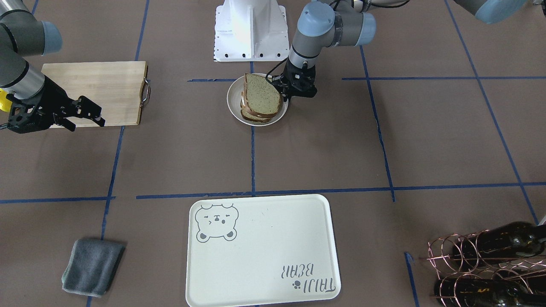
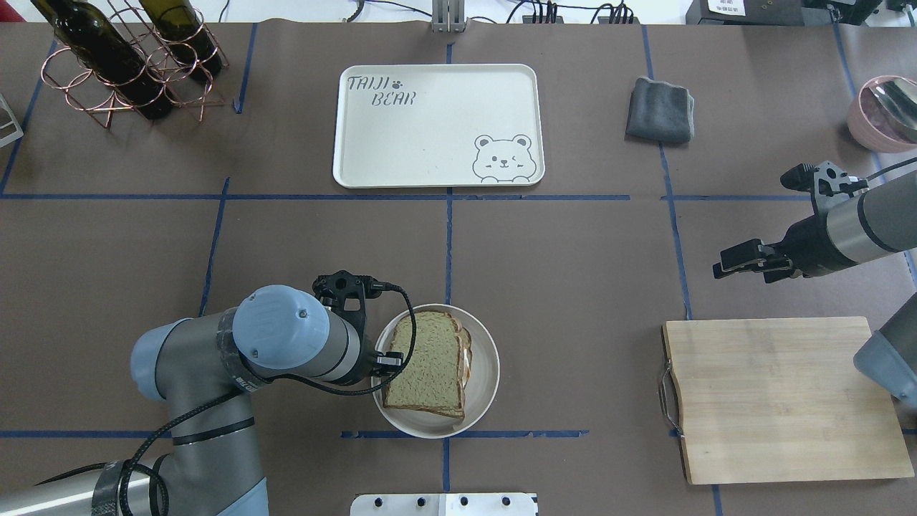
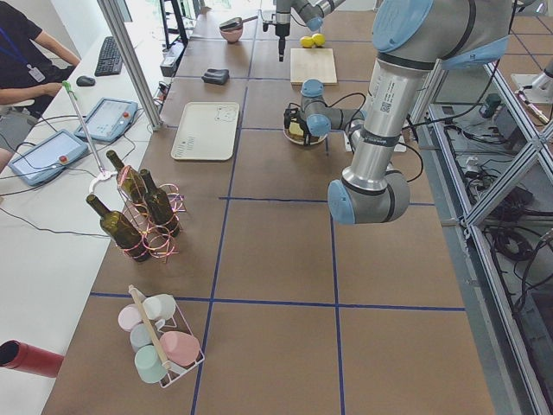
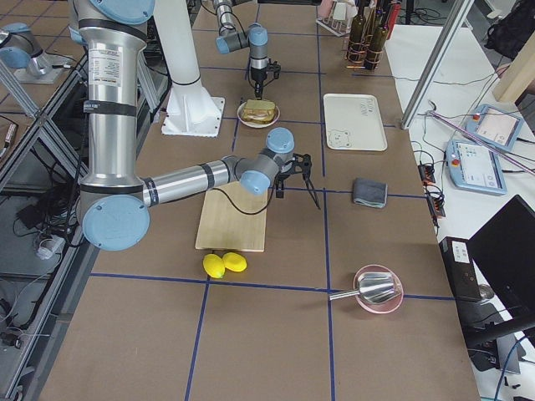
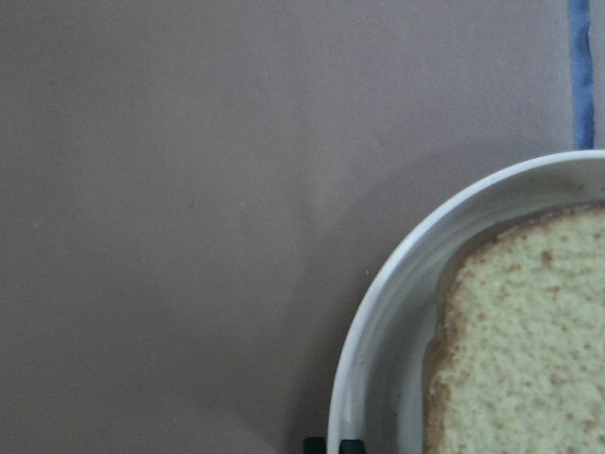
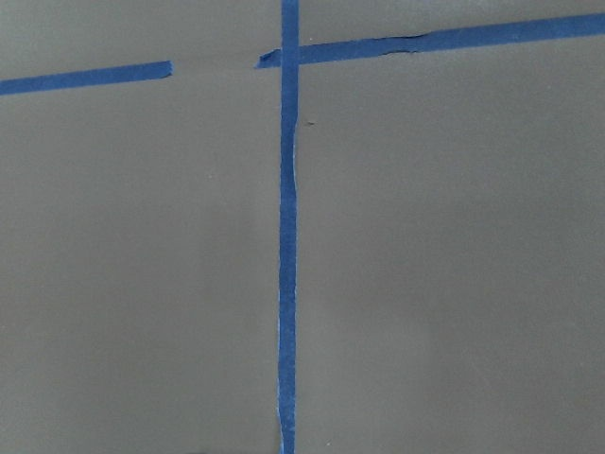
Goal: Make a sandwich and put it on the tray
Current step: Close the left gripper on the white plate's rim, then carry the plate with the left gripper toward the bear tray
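The sandwich [image 2: 424, 367] lies on a small round white plate [image 2: 484, 380] near the robot's base. Its top speckled slice [image 1: 261, 94] is tilted, and a white egg edge [image 2: 469, 358] shows between the slices. My left gripper [image 1: 285, 91] is at the plate's rim beside the sandwich. In the left wrist view its fingertips [image 5: 348, 445] stand close together at the rim [image 5: 378, 312], so it looks shut on the rim. The cream tray [image 2: 423, 136] with the bear face lies empty at the far middle. My right gripper [image 2: 749, 271] is open and empty above the table.
A wooden cutting board [image 2: 781, 394] lies under the right arm, with two lemons [image 4: 224, 264] beside it. A grey cloth [image 2: 660, 109] lies right of the tray. A copper rack with wine bottles [image 2: 129, 61] stands far left. A pink bowl [image 2: 882, 111] sits far right.
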`<state>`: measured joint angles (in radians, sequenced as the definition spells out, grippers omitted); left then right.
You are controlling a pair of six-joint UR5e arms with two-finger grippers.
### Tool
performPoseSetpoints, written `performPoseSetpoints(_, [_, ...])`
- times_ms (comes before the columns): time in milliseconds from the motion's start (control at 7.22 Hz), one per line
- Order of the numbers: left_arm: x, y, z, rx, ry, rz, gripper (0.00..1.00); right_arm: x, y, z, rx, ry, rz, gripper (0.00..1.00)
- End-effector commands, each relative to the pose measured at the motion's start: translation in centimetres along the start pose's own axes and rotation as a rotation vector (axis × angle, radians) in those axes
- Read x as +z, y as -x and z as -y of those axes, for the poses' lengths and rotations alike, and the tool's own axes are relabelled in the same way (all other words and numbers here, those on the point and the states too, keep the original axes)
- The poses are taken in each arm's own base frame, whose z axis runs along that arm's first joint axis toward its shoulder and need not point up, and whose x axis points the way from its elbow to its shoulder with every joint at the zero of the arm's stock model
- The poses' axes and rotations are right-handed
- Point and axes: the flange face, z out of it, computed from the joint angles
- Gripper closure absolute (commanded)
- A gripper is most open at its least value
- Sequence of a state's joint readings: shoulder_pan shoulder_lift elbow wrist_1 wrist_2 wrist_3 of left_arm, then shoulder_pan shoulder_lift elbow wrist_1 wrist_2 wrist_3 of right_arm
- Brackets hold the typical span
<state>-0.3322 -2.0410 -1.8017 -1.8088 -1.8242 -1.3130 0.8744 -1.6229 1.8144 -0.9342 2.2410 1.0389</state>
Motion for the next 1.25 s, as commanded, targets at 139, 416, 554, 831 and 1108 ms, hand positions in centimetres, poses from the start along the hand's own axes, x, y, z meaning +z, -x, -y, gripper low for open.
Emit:
performPoseSetpoints(139, [-3.9,-1.3,0.4,-0.034,0.005,-0.134,1.0,0.0,0.0,0.0,0.0,-0.001,0.001,0.0])
performPoseSetpoints(416, [-4.7,-1.2,1.2,-0.054,0.019,-0.207,1.0,0.0,0.0,0.0,0.0,0.001,0.002,0.0])
performPoseSetpoints(554, [-4.8,-0.9,1.9,-0.059,0.028,-0.236,1.0,0.0,0.0,0.0,0.0,0.001,0.002,0.0])
performPoseSetpoints(831, [-7.0,1.8,7.3,-0.092,-0.01,-0.265,1.0,0.0,0.0,0.0,0.0,0.001,0.002,0.0])
performPoseSetpoints(1108, [-8.1,5.6,13.3,-0.113,-0.049,-0.306,1.0,-0.1,0.1,-0.1,-0.001,0.0,0.003,0.0])
